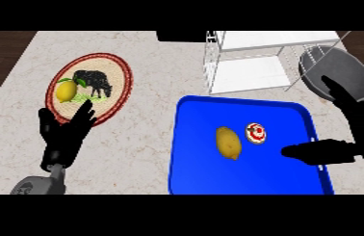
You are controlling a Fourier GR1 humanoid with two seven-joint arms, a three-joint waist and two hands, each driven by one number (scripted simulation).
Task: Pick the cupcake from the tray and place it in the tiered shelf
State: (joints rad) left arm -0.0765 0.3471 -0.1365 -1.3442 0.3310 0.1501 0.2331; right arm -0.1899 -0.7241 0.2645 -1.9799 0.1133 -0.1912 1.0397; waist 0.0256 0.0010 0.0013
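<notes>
Cupcake [256, 133] on tray [206, 177] beside lemon [227, 142], right hand [334, 150] open nearby, shelf [249, 71] behind.

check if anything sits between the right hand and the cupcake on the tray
Nothing visible does. The right hand is open over the blue tray's right side, with bare tray between it and the cupcake. The lemon lies on the cupcake's far side, left of it.

Your marbled counter [149, 138] carries a blue tray [206, 177] at lower right, a red-rimmed plate [121, 93] at left, and the white tiered shelf [256, 61] behind.
</notes>
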